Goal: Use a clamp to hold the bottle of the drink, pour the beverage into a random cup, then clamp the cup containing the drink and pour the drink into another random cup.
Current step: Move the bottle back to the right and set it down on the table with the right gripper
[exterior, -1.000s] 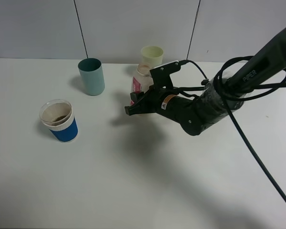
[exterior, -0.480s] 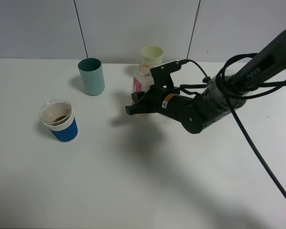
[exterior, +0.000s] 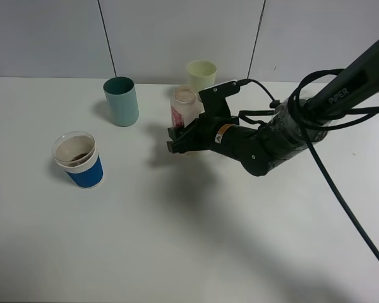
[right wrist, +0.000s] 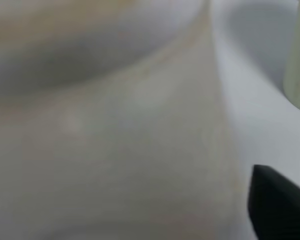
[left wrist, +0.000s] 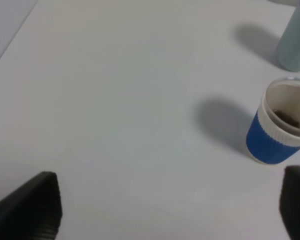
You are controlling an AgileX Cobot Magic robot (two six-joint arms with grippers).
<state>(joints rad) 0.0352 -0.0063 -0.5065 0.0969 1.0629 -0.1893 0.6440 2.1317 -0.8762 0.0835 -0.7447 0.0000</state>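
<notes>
White table [exterior: 177,252]: bottle [exterior: 184,104] now stands upright, far centre; right tool [exterior: 172,140] has spread to grasp it.

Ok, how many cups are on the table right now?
3: the blue-sleeved cup front left, the teal cup further back, and the pale green cup at the rear, behind the bottle. None looks hidden.

The high camera looks down on the whole table [exterior: 177,246], my left wrist camera sees from lower the same blue cup [left wrist: 279,131], and my right one sits almost against the bottle [right wrist: 115,150].
</notes>
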